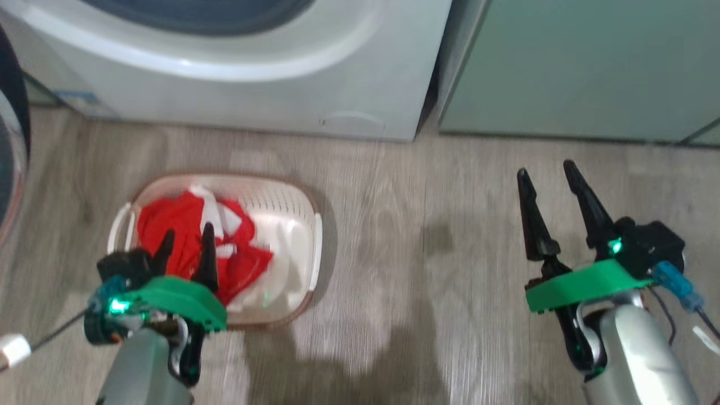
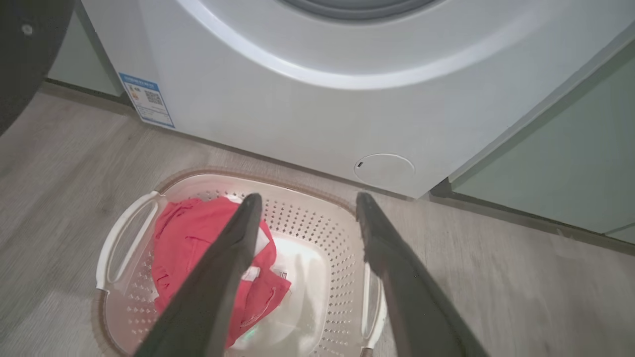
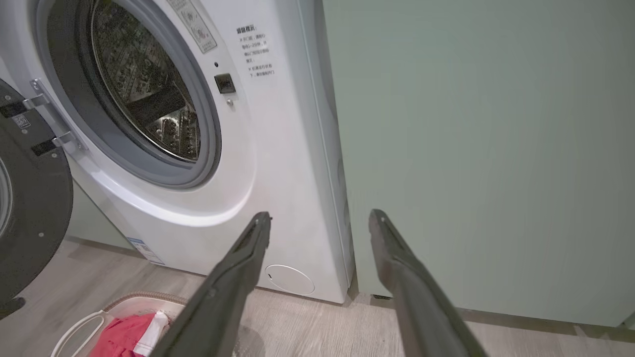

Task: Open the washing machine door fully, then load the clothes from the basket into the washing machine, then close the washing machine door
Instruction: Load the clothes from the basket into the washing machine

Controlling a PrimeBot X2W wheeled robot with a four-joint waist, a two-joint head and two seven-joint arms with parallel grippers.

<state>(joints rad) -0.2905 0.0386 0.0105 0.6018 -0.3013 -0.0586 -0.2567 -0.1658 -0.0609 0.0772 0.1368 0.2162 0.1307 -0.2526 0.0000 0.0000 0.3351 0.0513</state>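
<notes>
With the washing machine door (image 1: pixel 11 129) open at nine o'clock, we hold our left gripper (image 1: pixel 188 230) wide and empty over the clothes (image 1: pixel 180 211) in the basket (image 1: pixel 287 225), six o'clock of the washing machine (image 1: pixel 253 95), ready to grab them, while our right gripper (image 1: pixel 545 169) hangs open and empty at three o'clock.

Grey wood-grain floor (image 1: pixel 427 236) meets pale green cabinets (image 1: pixel 585 67) under soft, even light.

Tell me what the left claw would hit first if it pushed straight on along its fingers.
Most likely the basket: the open left claw aims at its perforated far wall, beside the clothes. Depth is unclear, so it might brush the clothes first.
</notes>
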